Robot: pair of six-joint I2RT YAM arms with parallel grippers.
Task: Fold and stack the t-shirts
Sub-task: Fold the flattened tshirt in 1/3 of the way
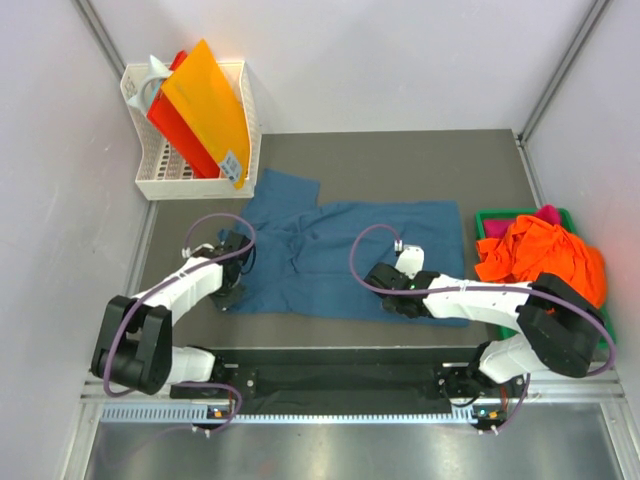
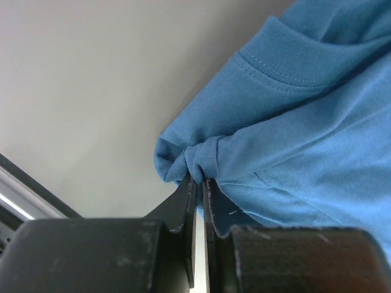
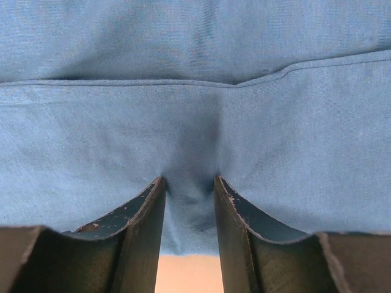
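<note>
A teal-blue t-shirt (image 1: 340,255) lies spread across the middle of the grey table. My left gripper (image 1: 231,293) is at the shirt's near left corner. In the left wrist view this gripper (image 2: 198,179) is shut on a bunched bit of the shirt (image 2: 293,134) beside the ribbed collar. My right gripper (image 1: 393,293) is at the shirt's near hem. In the right wrist view its jaws (image 3: 189,180) stand apart, pressed down on the shirt (image 3: 195,110), with a pucker of cloth rising between them. Orange (image 1: 545,255) and magenta (image 1: 548,213) t-shirts lie heaped at the right.
The heaped shirts sit in a green tray (image 1: 490,215) at the table's right edge. A white basket (image 1: 150,180) at the back left holds upright orange, red and yellow sheets (image 1: 205,100). White walls close in the table on three sides.
</note>
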